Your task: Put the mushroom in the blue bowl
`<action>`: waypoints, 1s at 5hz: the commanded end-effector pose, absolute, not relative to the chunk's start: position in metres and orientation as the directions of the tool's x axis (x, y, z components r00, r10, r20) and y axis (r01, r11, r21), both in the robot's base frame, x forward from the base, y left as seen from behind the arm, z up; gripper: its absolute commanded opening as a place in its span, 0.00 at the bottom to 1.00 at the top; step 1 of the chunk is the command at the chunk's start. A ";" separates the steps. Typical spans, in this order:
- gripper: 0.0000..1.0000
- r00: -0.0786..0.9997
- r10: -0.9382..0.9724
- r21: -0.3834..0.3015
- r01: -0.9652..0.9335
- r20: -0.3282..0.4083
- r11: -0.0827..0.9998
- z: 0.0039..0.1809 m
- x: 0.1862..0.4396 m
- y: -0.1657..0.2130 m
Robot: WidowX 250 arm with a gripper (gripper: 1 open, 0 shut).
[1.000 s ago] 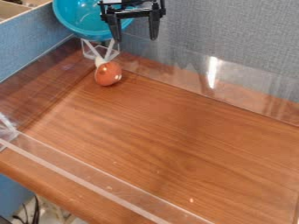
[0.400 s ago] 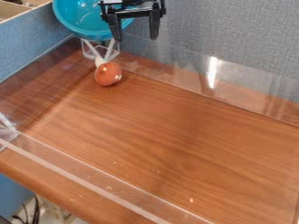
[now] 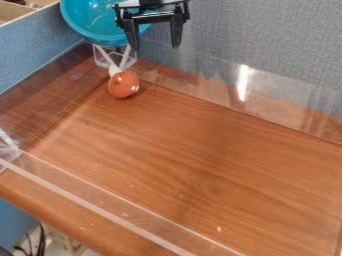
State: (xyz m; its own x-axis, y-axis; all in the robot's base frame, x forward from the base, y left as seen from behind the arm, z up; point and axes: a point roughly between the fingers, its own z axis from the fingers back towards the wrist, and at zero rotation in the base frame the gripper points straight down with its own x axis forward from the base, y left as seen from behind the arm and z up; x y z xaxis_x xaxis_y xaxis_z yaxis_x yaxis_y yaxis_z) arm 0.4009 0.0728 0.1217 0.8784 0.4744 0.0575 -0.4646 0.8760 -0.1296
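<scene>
1. Gripper (image 3: 154, 32) sits marginally lower in frame than it did in the earlier shots; shift is slight.
2. End effector state: fingers apart, tips pointing down, gap visible between them, nothing clamped.
3. Position: top of frame, in front of the blue bowl (image 3: 104, 20) and the grey textured wall (image 3: 267, 45). One finger overlaps the bowl's right side in view, the other is over the wall.
4. Mushroom (image 3: 123, 84): same spot as before, on the wooden table (image 3: 201, 150), cap toward the camera, pale stem pointing up-left. Outside the bowl, below it in view, well apart from the fingertips.
5. Bowl: unchanged, upper left, cut off by frame top, above a clear stand (image 3: 102, 57).
6. Blue side panel (image 3: 34, 62) at left: no change.
</scene>
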 end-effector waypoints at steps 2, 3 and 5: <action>1.00 0.881 0.460 -0.140 -0.445 0.107 0.884 0.138 0.404 0.066; 1.00 0.876 0.470 -0.138 -0.455 0.106 0.880 0.135 0.405 0.066; 1.00 0.866 0.487 -0.134 -0.473 0.108 0.871 0.132 0.406 0.068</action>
